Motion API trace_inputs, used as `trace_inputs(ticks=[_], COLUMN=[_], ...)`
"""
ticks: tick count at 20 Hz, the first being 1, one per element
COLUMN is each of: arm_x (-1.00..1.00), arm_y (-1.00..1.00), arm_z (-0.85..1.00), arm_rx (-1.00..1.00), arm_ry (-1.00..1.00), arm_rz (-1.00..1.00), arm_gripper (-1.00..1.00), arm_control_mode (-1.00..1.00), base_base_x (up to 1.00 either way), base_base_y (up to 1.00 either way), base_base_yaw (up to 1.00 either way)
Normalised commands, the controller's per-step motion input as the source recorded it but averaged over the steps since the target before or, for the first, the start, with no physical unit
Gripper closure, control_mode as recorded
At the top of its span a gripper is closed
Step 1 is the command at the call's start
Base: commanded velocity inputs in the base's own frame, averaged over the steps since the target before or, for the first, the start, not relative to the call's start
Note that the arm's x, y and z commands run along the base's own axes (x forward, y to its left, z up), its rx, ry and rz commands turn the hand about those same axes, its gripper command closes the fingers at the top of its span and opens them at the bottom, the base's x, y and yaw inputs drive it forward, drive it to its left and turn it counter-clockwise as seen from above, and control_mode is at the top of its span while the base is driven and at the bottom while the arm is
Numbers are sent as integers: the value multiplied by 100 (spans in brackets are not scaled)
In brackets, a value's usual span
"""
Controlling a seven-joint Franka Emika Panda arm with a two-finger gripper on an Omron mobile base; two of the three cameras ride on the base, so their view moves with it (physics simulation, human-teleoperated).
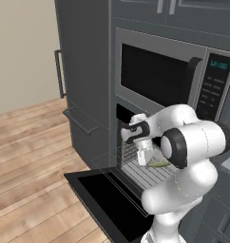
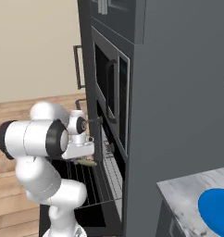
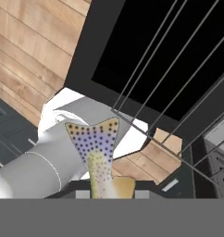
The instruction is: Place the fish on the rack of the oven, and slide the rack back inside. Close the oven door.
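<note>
My gripper is shut on the fish, a small yellowish-tan one, and holds it just above the rack. The rack, a grey wire grid, is pulled out of the oven over the oven door, which lies open and flat with its black glass up. From the right side the gripper hangs over the rack with the fish poking out beneath it. In the hand view the fish's spotted tail sticks forward, with rack wires and the dark door glass beyond.
A microwave with a keypad sits directly above the oven. A tall grey cabinet with a bar handle stands to the left. Wooden floor spreads left of the open door. A blue plate rests on the marble counter at right.
</note>
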Motion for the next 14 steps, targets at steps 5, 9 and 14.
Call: trace_inputs(ticks=[5,9,14], arm_x=[24,15,15], arm_y=[17,23,13], arm_z=[-66,-48,-36], arm_rx=[4,2,0], arm_ry=[-1,-15,-29], arm_rz=[0,0,-1], arm_gripper=[100,100,100], arm_control_mode=[-100,-100,-100], base_base_x=[0,0,0], base_base_y=[0,0,0], base_base_yaw=[0,0,0])
